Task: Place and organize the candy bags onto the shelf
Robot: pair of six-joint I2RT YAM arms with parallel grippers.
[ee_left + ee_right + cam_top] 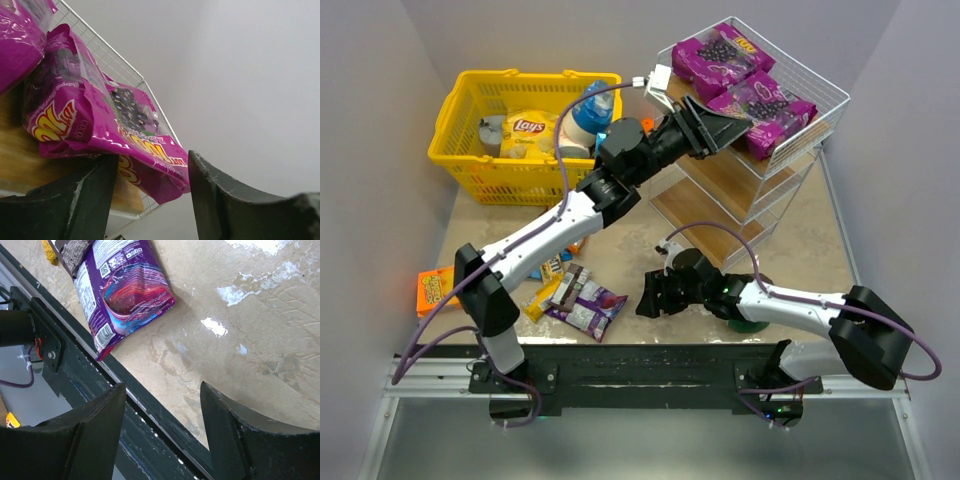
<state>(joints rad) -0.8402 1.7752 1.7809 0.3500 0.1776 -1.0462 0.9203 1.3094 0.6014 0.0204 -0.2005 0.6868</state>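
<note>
Top camera high behind, left wrist close beside shelf (10, 150), right wrist close over table (260, 315)

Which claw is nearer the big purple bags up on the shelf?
Left. The left gripper is open at the front purple bag on the shelf; the right gripper hovers low over the table, far off.

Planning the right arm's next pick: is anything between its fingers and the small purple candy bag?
Nothing visible does: only bare table separates the open fingers of the right gripper from the purple candy bag.
</note>
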